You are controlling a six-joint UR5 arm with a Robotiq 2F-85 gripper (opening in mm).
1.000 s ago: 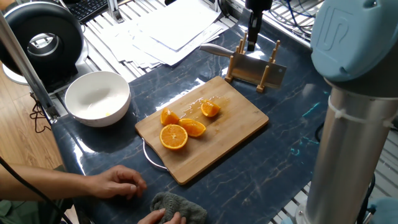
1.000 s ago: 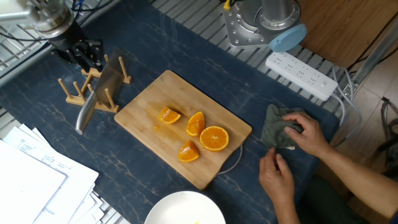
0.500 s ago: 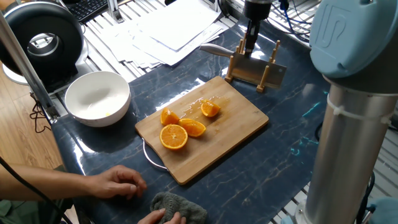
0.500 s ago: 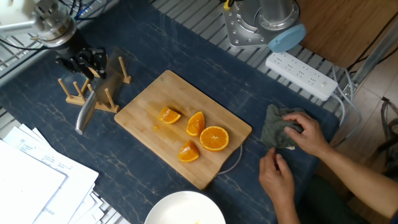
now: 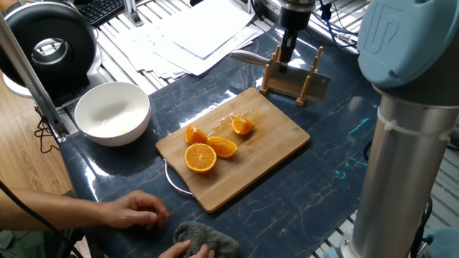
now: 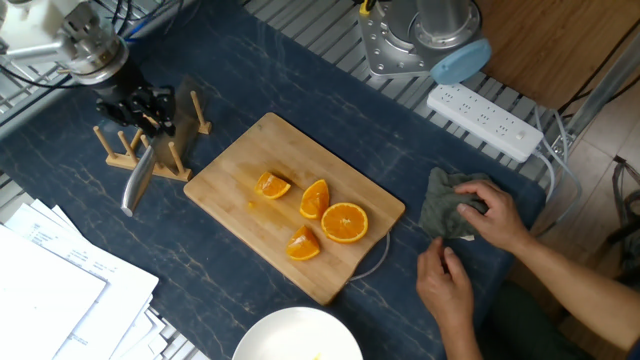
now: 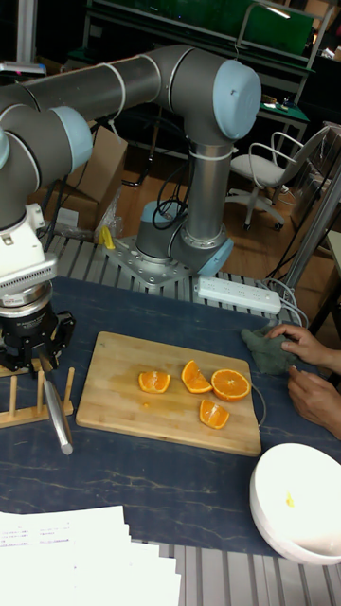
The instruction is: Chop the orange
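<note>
Reaching for the knife (image 6: pixel 140 172) in its wooden rack (image 6: pixel 150 140), the pincer (image 6: pixel 143 107) stands apart just above it. Grip the blade squarely. The orange (image 6: pixel 271 185) lies well beyond, on the cutting board (image 6: pixel 230 235).

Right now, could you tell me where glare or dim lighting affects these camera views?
One fixed view: glare streaks the wet cutting board beside the orange pieces, and the dark table mat reflects light. The other fixed view: evenly lit, little glare. Tall fixed view: dim background, and the gripper sits in shadow above the knife.
</note>
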